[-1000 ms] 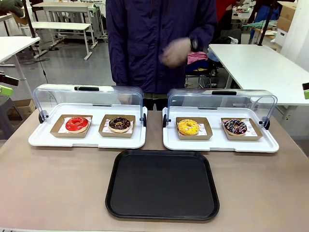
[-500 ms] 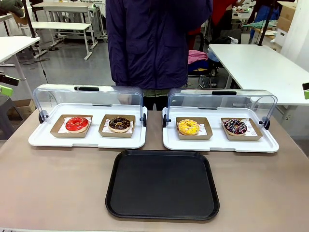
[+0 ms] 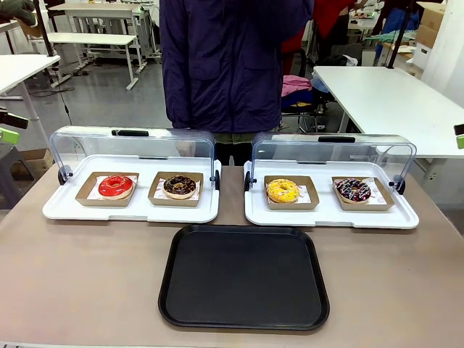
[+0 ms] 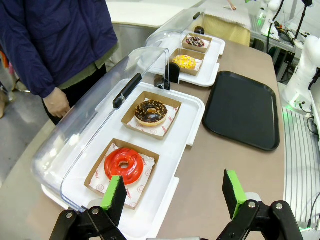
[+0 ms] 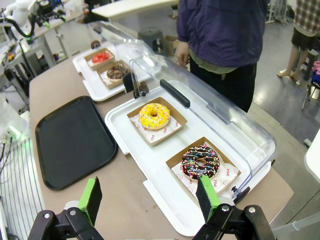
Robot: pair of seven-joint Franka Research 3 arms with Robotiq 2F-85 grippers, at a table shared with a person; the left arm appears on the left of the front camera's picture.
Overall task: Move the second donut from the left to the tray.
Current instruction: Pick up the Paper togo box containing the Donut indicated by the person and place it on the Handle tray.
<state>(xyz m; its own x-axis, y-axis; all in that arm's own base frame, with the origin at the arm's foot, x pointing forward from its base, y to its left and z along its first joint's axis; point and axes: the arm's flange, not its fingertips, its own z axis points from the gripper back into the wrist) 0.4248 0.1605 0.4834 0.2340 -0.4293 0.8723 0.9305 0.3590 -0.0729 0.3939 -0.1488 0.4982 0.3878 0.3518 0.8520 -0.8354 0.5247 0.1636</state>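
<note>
Not begun: the crumb-topped dark chocolate ring donut (image 3: 180,186) sits second from left in its brown cardboard tray (image 3: 156,197), the flat black plastic tray (image 3: 243,279) is bare, and the left claw (image 4: 173,192) and right claw (image 5: 149,195) are spread, empty.

Contents, nearest first:

- Right pincer (image 5: 147,189): black, green pads (image 5: 92,196), jaws spread wide, hanging above the near edge of the brown worktop (image 5: 122,186).
- Black tray (image 5: 70,142): flat on the worktop, bare, just beside the nearer display tray.
- Nearer white display tray (image 5: 167,146), clear lid (image 5: 220,120) tipped back, black handle (image 5: 175,93). It holds two brown cardboard trays: a sprinkled dark donut (image 5: 200,161) and a yellow donut (image 5: 154,115).
- Farther white display tray (image 5: 92,84), lid likewise raised. It holds the chocolate crumb donut (image 5: 116,73) and, beyond it, a red donut (image 5: 101,56), each in its own cardboard tray.
- Person in a dark blue jacket (image 5: 225,30) behind the lids, one hand (image 5: 182,52) hanging down.
</note>
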